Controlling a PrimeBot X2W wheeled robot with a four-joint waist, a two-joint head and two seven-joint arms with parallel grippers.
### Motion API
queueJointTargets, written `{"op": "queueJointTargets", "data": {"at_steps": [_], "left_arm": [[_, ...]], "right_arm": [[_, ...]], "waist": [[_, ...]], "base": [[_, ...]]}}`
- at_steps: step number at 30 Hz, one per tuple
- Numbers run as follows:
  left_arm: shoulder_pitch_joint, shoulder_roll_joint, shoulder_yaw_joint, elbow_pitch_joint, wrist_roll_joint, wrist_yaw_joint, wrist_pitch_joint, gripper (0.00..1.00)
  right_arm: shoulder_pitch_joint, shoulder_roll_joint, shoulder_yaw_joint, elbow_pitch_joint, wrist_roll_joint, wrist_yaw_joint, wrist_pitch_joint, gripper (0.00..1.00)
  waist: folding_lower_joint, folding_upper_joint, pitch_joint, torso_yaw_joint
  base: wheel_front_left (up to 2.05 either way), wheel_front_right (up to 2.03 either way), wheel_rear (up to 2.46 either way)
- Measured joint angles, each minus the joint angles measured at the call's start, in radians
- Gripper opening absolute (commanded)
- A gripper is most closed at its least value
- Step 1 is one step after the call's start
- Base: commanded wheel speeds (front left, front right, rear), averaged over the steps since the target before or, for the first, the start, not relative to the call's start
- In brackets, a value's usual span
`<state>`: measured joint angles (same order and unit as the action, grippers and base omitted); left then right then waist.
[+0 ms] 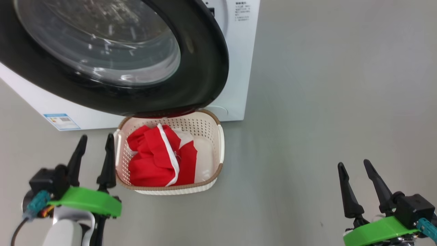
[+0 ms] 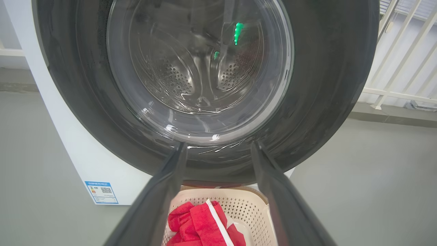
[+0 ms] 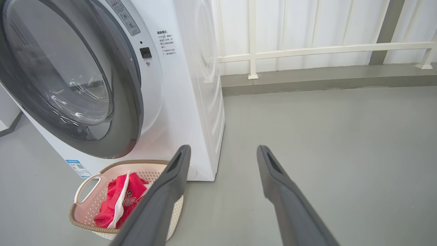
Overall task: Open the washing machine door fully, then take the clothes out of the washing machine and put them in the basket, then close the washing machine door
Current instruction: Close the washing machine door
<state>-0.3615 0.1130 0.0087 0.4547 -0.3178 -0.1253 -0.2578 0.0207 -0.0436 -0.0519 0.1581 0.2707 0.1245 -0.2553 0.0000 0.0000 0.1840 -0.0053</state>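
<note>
- Your left gripper (image 1: 96,137) stands at the lower left of the head view. Its two dark fingers are parted, with nothing between them.
- Your right gripper (image 1: 353,163) stands at the lower right over bare grey floor (image 1: 324,102), its fingers likewise spread and empty.
- The basket (image 1: 221,147) sits on the floor just beside the left gripper, at its 3 o'clock. From the right gripper it lies at 9 o'clock, well apart.
- The clothes (image 1: 153,157), red with white trim, lie bunched inside the basket on the side nearer your left gripper. No finger touches them.
- In your left wrist view the basket and clothes show at 6 o'clock, low between the fingers. In your right wrist view they sit at 8 o'clock, partly behind one finger.
- The washing machine door (image 1: 205,68) faces your left gripper at 12 o'clock, beyond the basket. In the head view its glossy black rim overlaps the basket's far edge.
- The door stands open, swung out from the front of the white washing machine (image 1: 235,68), and the steel drum (image 2: 170,78) shows through the glass. It is not latched.
- A blue label sticker (image 1: 61,121) marks the machine's lower front, at 11 o'clock from your left gripper.
- A white railing (image 3: 307,51) runs behind the machine.
</note>
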Motion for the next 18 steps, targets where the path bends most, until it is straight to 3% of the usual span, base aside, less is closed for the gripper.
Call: {"op": "queueJointTargets", "data": {"at_steps": [18], "left_arm": [[0.248,-0.005,0.087,-0.135,0.043,0.000,0.000,1.00]], "right_arm": [[0.105,0.007,-0.030,-0.005,-0.001,0.000,0.000,1.00]], "waist": [[0.0000,0.0000,-0.104,0.037]], "base": [[0.00,0.00,0.00]]}}
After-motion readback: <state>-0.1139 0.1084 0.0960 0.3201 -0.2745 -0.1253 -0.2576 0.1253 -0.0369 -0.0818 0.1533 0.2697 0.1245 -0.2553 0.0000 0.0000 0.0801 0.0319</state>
